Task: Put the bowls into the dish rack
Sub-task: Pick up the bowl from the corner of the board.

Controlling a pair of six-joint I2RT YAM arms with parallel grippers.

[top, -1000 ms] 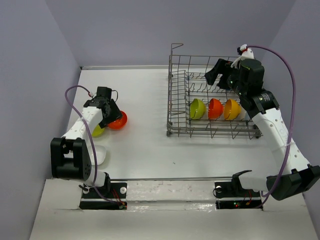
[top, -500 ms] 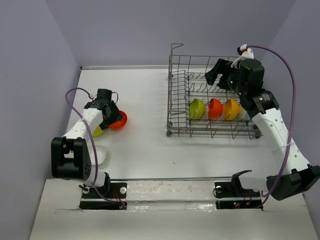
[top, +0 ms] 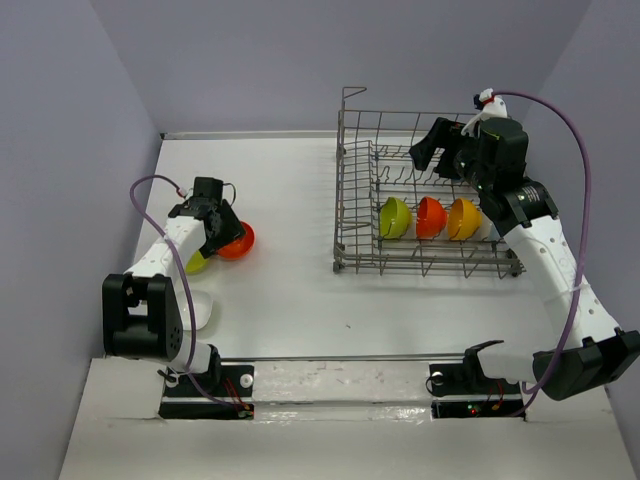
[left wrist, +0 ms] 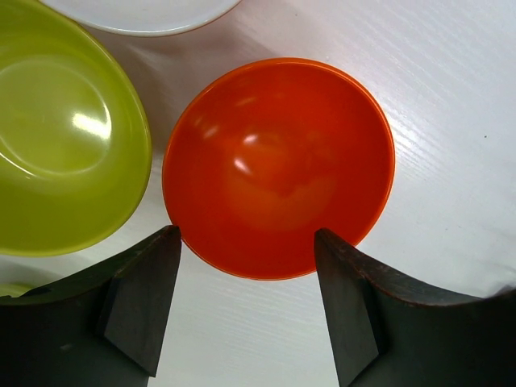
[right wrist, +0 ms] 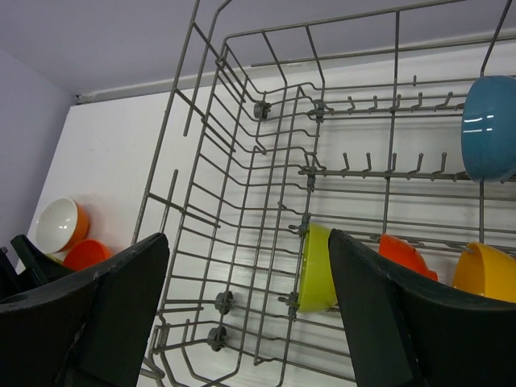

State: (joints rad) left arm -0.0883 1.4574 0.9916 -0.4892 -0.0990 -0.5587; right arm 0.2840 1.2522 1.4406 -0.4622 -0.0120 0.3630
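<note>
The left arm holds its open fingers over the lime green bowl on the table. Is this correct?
Not quite. The left wrist view shows the open fingers over the red-orange bowl on the table; the lime green bowl lies beside it, outside the fingers.

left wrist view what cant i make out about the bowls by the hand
- Lime green bowl: cut off by the left edge of the left wrist view.
- White bowl: only a sliver shows, cut off by the top edge.
- Red-orange bowl: sits within the open left hand; whether the two touch cannot be told.
- Top external view: the hand covers part of both coloured bowls.
</note>
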